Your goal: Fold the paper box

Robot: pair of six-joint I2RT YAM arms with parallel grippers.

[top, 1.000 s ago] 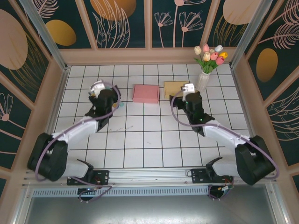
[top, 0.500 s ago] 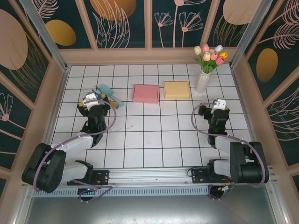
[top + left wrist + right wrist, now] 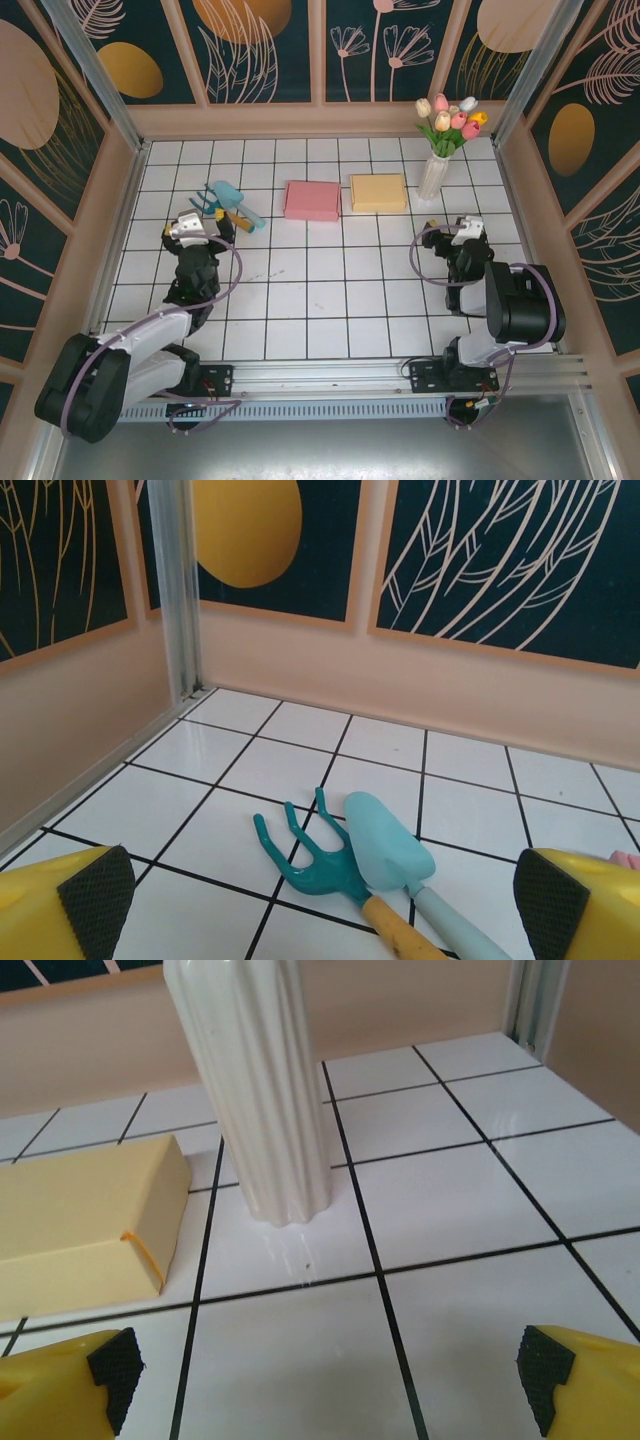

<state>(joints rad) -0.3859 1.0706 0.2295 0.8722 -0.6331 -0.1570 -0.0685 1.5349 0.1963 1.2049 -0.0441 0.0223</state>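
Empty and spread wide, the left gripper (image 3: 195, 227) and the right gripper (image 3: 468, 228) had drawn back toward the near edge; a second before, both reached up beside the boxes. The pink paper box (image 3: 312, 200) and the yellow paper box (image 3: 378, 192) lay closed and flat, side by side on the far part of the tiled table (image 3: 320, 300), unmoved. With the left arm withdrawn, a teal rake (image 3: 305, 855) and a pale blue trowel (image 3: 385, 852) showed just ahead of its fingers. A white vase (image 3: 265, 1090) stood just beside the yellow box.

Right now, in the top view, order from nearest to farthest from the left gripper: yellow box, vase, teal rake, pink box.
1. teal rake, beside the left gripper
2. pink box, centre
3. yellow box, further right
4. vase, far right
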